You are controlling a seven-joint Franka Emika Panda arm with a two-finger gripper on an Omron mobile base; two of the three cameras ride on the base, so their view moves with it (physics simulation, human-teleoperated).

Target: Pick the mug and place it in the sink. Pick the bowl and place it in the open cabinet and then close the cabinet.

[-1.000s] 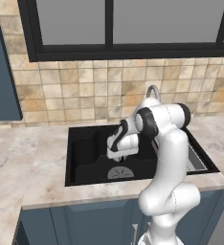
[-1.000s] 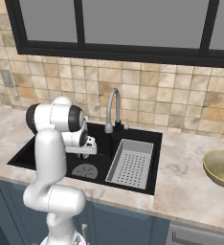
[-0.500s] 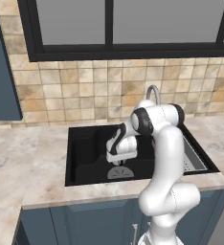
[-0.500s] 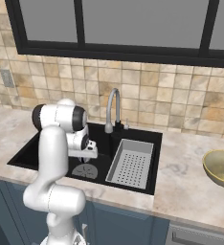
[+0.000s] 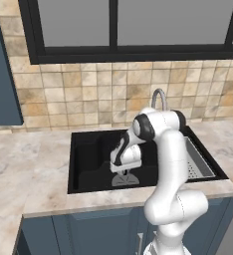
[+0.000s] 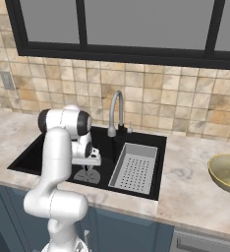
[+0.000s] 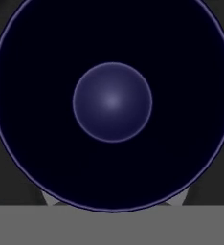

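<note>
My gripper (image 5: 124,170) hangs low inside the black sink (image 5: 88,159), just above the round grey drain (image 5: 123,181). It is shut on the mug (image 7: 112,103), a dark navy cup whose round inside I look straight down into in the hand view, with its rim at the bottom edge where my fingers are. From the right, the gripper (image 6: 90,165) sits over the drain (image 6: 87,176) in the sink (image 6: 38,157). The olive-tan bowl (image 6: 227,172) rests on the counter far to the right. A slate-blue side of the cabinet (image 5: 1,74) shows at the left edge.
A grey perforated rack (image 6: 134,167) fills the sink's right part. The curved silver faucet (image 6: 116,110) stands behind the basin. Marble counter (image 5: 24,169) surrounds the sink, with tiled wall and a dark-framed window behind.
The hand has sunk a little deeper into the sink toward the drain, with the mug in it. The bowl has not moved.
</note>
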